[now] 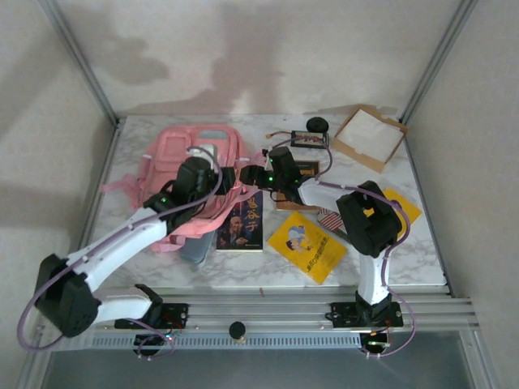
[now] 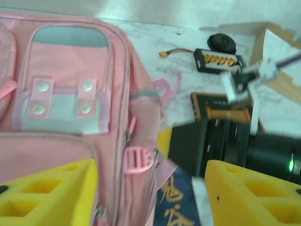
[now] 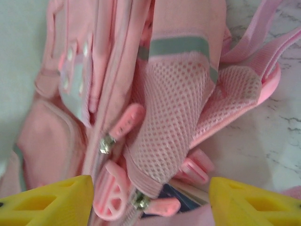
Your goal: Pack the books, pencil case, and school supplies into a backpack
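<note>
Over backpack [image 1: 174, 154]: left gripper [image 2: 149, 172] parted, empty; right gripper [image 3: 150, 184] parted, empty.

The pink backpack [image 1: 174, 150] lies flat on the marble table [image 1: 422, 251], toward the far left. The left claw [image 1: 220, 177] and the right claw [image 1: 258, 174] hang close together over the backpack's right edge. A dark blue book [image 1: 242, 225] lies just beside that edge, with a yellow book [image 1: 308, 245] to its right. The flag-striped pack [image 1: 330, 219] sits between the yellow book and the right arm. A second yellow book [image 1: 404, 207] pokes out past that arm's elbow. A cardboard tray [image 1: 369, 136] lies in the far right corner.
</note>
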